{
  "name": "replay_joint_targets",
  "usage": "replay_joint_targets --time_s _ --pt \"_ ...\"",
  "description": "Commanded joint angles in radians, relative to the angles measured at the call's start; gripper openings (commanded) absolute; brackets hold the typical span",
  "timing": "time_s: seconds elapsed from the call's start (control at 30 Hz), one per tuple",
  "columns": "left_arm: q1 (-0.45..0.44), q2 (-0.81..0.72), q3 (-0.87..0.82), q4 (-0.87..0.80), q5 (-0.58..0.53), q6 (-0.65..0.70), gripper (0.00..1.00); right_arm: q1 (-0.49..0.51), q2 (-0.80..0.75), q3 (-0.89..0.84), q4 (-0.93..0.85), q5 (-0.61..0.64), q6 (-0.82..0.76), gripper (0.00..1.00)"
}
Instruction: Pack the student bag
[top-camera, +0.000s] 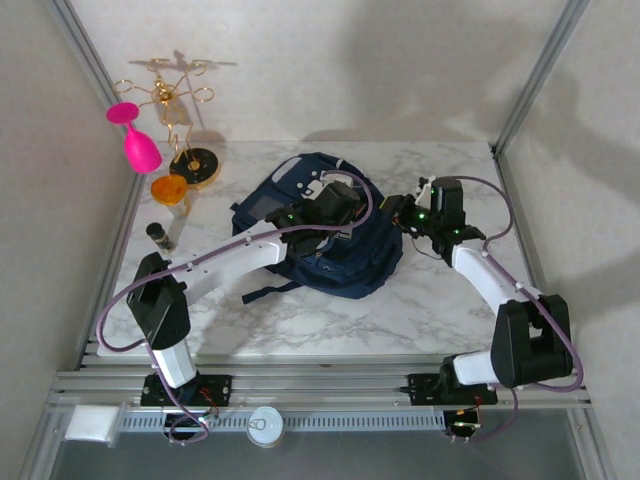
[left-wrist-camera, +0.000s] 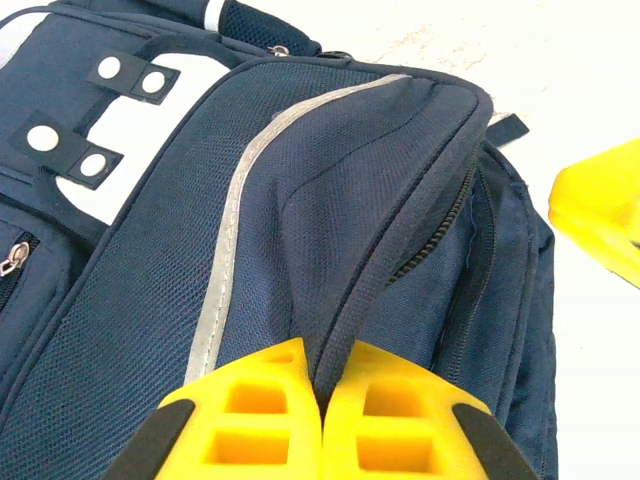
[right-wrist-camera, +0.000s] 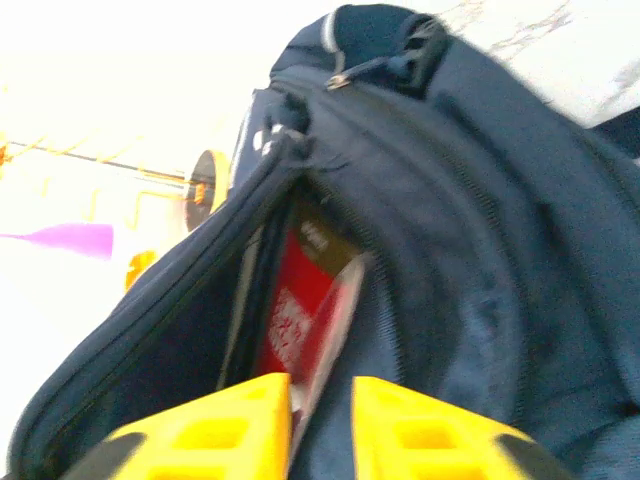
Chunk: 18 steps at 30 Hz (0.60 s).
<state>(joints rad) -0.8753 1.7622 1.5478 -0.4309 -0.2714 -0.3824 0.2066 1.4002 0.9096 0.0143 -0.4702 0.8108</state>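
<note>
1. The student bag (top-camera: 345, 262) lies mid-worktop (top-camera: 400, 320), its mouth turned toward the right arm.
2. The left fingers (left-wrist-camera: 322, 375) are pinched shut on a fold of the bag's flap, lifting the mouth.
3. The right fingers (right-wrist-camera: 320, 400) stand slightly parted at the opening, with the edge of a flat red item (right-wrist-camera: 300, 310) in the gap. I cannot tell whether they grip it.
4. The step looks like feeding that item in. Next it likely needs pushing deeper, clear of the zip edge.
5. There is bare worktop on the near and right sides. The pink goblet (top-camera: 135, 140) and gold stand (top-camera: 180, 110) sit close together, far left.
</note>
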Motion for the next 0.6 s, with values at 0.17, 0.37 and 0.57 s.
replay_joint_targets --time_s 0.17,0.37,0.57 --pt "0.006 -0.055 -0.023 0.106 0.035 -0.039 0.00 0.043 0.169 0.125 0.000 -0.015 -0.052 0.07" --pt "0.006 -0.047 -0.035 0.133 0.057 -0.076 0.00 0.109 0.272 0.198 0.020 -0.019 -0.054 0.04" --pt "0.006 -0.021 -0.055 0.170 0.054 -0.201 0.00 0.038 0.164 0.153 -0.021 -0.075 -0.079 0.04"
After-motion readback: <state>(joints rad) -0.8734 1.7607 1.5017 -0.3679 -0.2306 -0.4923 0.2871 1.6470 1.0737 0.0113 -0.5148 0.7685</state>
